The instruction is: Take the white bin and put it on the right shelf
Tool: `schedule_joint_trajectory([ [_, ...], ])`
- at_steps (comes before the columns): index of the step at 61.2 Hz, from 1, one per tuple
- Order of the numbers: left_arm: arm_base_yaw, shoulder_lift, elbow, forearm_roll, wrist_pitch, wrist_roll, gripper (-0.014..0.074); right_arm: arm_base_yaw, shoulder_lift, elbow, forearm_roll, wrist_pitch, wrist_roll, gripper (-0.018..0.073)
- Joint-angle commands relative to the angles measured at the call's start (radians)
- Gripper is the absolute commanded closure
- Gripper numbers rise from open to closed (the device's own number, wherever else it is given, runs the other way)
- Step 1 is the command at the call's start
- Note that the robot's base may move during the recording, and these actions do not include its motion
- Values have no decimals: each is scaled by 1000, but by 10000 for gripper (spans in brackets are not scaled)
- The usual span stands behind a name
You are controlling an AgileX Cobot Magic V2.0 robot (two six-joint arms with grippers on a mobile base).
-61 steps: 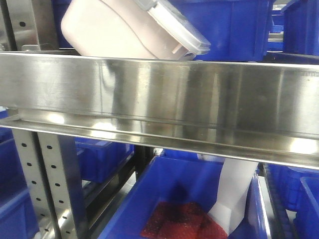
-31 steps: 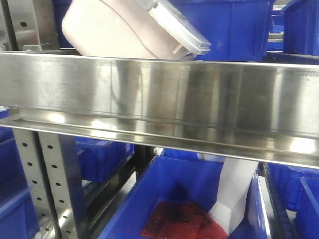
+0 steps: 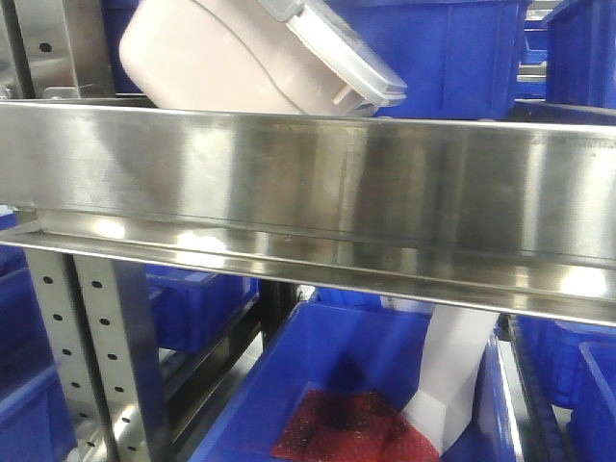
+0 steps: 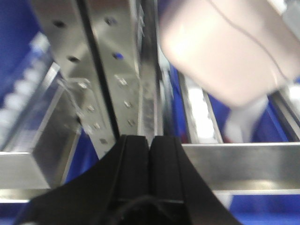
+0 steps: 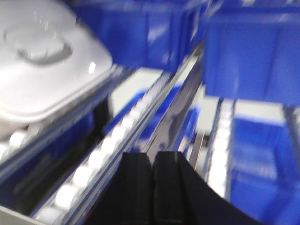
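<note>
- Up on the right shelf [image 3: 308, 183], behind its broad steel front rail, the one white bin [image 3: 241, 58] sits tilted, its grey-white lid [image 3: 346, 58] facing right and upward; its top and its base are cut off by the frame edge and the rail.
- Whether the bin rests on the rollers or leans on the blue crate [image 3: 452, 53] behind it cannot be told.
- Seen from the right wrist, the lid [image 5: 42, 70] with its recessed handle is blurred, lying over a roller track [image 5: 108, 154].
- Seen from the left wrist, the pinkish body [image 4: 229, 47] is blurred, beside two perforated posts [image 4: 117, 70].
- One left gripper [image 4: 150, 154] and one right gripper [image 5: 153, 183] are clenched with nothing between the fingers, both apart from the bin.
- Below the rail, one blue crate [image 3: 289, 385] holds a red mesh piece [image 3: 351, 428] and a white item [image 3: 452, 375], partly hidden.
</note>
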Motion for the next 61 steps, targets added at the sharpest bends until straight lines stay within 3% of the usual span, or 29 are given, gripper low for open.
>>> schedule_joint_trajectory([
  [1,-7,-84,44,-17,-176,-8,715,-6,-57,14,18,-143,-1,489],
  [9,-7,-210,113,-17,-253,-8,715,-6,-120,30,9,-154,-1,489],
  [17,-7,-268,132,-17,-252,-8,715,-6,-123,30,15,-165,0,489],
  [61,-7,-273,136,-17,-246,-8,715,-6,-123,30,35,-168,0,490],
])
